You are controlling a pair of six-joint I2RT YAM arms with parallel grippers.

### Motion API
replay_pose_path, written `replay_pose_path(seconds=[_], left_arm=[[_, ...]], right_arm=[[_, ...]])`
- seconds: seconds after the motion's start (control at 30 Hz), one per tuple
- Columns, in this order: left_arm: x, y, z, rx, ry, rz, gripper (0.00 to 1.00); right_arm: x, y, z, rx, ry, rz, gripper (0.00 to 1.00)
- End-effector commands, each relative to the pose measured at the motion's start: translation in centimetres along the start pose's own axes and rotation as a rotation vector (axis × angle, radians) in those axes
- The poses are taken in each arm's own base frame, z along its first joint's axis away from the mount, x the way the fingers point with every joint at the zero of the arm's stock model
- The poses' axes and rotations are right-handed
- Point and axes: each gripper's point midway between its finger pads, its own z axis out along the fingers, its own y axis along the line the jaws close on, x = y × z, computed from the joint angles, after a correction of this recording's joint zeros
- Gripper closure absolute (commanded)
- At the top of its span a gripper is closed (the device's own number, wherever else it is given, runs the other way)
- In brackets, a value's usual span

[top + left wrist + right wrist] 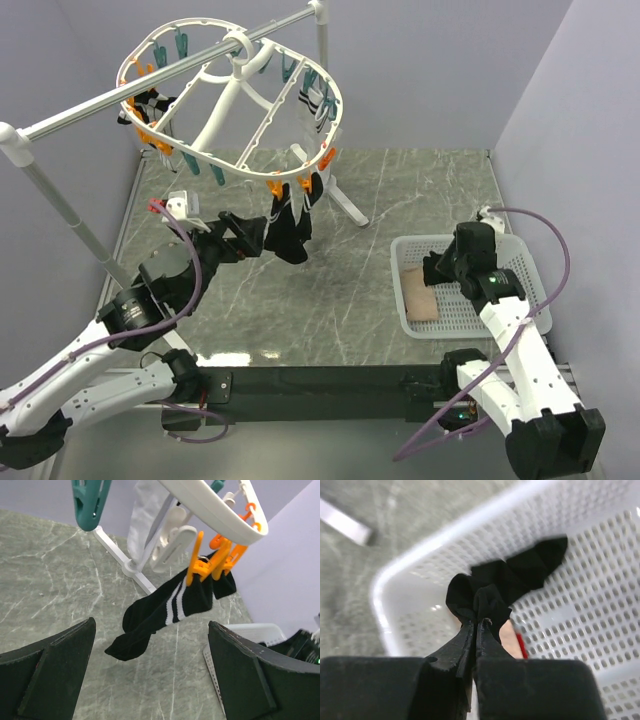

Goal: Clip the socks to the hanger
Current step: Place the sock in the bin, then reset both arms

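Observation:
The white oval hanger (pixel 232 92) with orange and teal clips hangs from the rail at the back left; its rim also shows in the left wrist view (pixel 210 507). Black socks (pixel 292 222) with white stripes hang from orange clips at its near edge, also in the left wrist view (pixel 165 612). More socks hang at its left (pixel 148 108) and right (pixel 316 100). My left gripper (pixel 250 236) is open and empty just left of the hanging black socks. My right gripper (pixel 477 622) is shut on a black sock (pixel 510 580) over the basket. A pinkish-beige sock (pixel 420 298) lies in the basket.
A white lattice basket (pixel 520 262) sits at the right on the marble table. The silver metal rail (pixel 90 105) with white joints crosses the back; its legs stand at left (pixel 75 225) and centre back (pixel 350 205). Purple walls close in on the left and right.

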Motion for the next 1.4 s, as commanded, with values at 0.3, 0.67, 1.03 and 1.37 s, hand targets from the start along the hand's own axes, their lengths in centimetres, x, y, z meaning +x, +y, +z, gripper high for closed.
replay_pose_path(seconds=[0.3, 0.67, 1.03, 1.37], left_arm=[[-0.8, 1.6, 0.7, 0.030, -0.006, -0.116, 0.01], [0.2, 4.5, 1.5, 0.062, 0.049, -0.158, 0.01], [-1.3, 7.4, -3.9, -0.020, -0.122, -0.210, 0.01], [1.2, 9.2, -6.5, -0.033, -0.128, -0.274, 0.01]], right_arm=[[-0.5, 1.5, -2.0, -0.166, -0.063, 0.039, 0.24], [-7.6, 6.6, -11.3, -0.550, -0.420, -0.027, 0.18], [-3.1, 6.5, -13.4, -0.773, -0.494, 0.062, 0.15], [1.7, 5.9, -12.1, -0.891, -0.482, 0.135, 0.09]])
